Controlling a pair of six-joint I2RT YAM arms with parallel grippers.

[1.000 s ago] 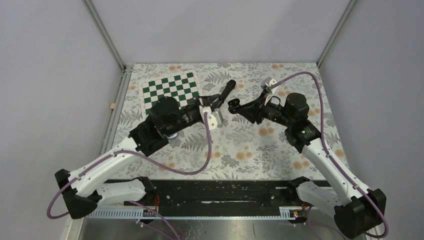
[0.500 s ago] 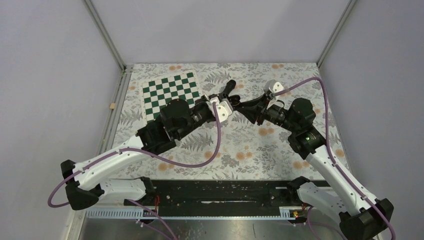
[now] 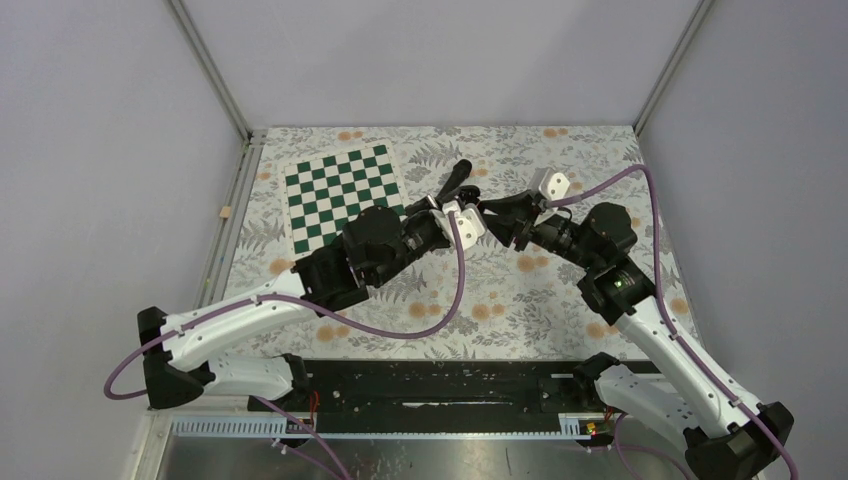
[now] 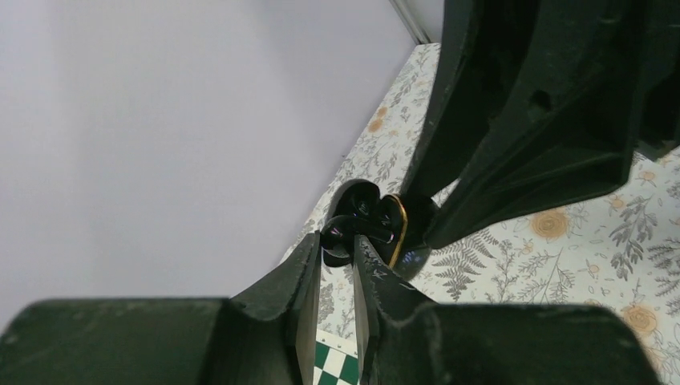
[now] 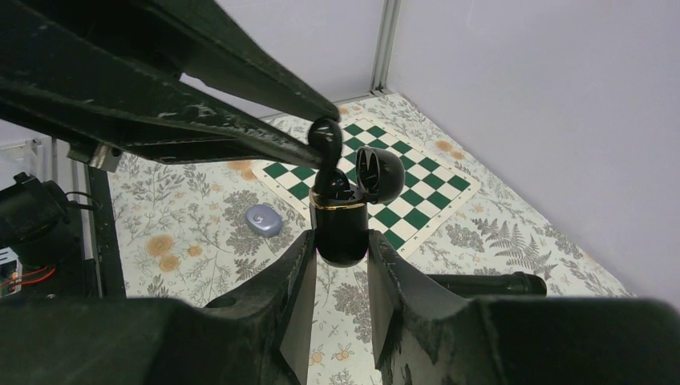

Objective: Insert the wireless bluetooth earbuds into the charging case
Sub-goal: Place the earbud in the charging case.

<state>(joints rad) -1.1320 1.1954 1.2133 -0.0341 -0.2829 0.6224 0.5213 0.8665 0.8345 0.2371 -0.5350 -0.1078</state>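
Above floral tablecloth (image 3: 480,290), a glossy black charging case (image 5: 340,216), lid open, is clamped upright in the right gripper (image 5: 340,242); a tiny black stemmed earbud (image 5: 325,138), pinched in the left gripper (image 4: 338,244), is held at its twelve o'clock, stem down.

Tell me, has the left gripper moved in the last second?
Yes. Seen from above, the left gripper, pinching a black earbud, has slid right, away from the checkered mat, to the charging case in the right gripper.

Top looks down; wrist views perhaps share case (image 5: 343,228).
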